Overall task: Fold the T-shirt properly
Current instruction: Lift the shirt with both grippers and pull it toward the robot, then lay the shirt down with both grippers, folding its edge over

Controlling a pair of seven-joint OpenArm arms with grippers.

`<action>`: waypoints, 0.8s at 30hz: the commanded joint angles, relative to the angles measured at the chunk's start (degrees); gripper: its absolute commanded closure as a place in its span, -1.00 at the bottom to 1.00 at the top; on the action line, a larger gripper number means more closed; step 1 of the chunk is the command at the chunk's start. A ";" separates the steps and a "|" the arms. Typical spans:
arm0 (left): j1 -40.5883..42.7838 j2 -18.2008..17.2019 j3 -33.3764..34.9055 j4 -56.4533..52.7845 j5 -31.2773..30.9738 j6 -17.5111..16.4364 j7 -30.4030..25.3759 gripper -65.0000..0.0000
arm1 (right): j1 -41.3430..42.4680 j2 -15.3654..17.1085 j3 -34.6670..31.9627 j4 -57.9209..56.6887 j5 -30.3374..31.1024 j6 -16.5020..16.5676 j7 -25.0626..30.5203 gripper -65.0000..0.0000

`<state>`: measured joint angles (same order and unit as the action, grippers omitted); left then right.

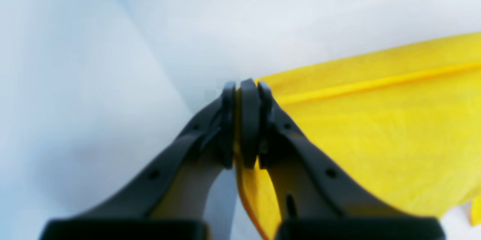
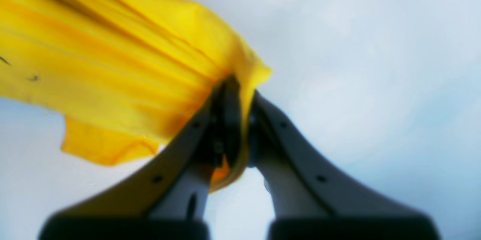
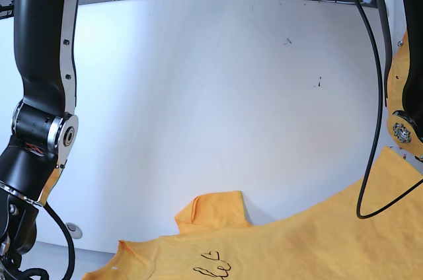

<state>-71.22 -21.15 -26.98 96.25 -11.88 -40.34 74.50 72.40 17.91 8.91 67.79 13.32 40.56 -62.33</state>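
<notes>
- The orange-yellow T-shirt [image 3: 284, 253] is stretching between both arms at the table's [image 3: 198, 95] near side, a sleeve [image 3: 221, 210] poking out toward the far side.
- The left gripper [image 1: 246, 86] is pinching one edge.
- The right gripper [image 2: 240, 89] is clamping a bunched corner.
- They're apparently carrying out a fold; next, I'd say, calls for keeping the cloth taut, laying it evenly, then letting go.
</notes>
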 commanded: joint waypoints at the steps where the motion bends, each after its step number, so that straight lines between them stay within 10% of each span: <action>1: -1.97 -0.79 0.48 0.50 2.25 0.34 -0.52 1.00 | 2.40 1.82 0.37 2.94 -2.20 -0.69 -1.37 1.00; 24: 24.32 -0.52 -3.13 9.03 1.99 0.34 2.29 1.00 | -31.65 3.85 5.47 29.57 -2.20 -0.56 -4.36 1.00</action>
<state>-46.19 -20.43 -29.69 103.15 -11.81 -40.12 77.73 39.99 20.51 13.67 95.39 13.63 40.60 -66.24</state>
